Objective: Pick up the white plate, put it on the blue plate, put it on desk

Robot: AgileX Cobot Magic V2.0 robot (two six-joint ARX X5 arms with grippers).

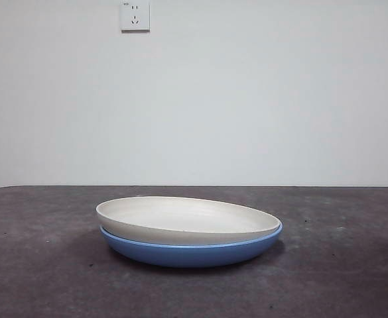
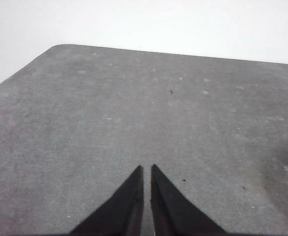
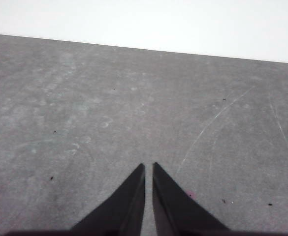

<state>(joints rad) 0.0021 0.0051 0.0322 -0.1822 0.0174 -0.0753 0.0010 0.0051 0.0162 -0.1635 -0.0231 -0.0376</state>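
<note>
A bare test room – plain white wall point(image 1: 247, 99), one wall socket point(image 1: 134, 16), dark grey desk point(image 1: 41, 265)

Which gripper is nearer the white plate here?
Cannot tell: the left gripper and right gripper both see only bare desk, jaws nearly closed; neither reaches the white plate on the blue plate.

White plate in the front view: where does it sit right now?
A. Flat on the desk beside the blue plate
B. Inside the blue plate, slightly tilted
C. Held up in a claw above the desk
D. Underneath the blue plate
B. The white plate rests in the blue plate, its left side raised a little, and no claw is near it in the front view.
</note>
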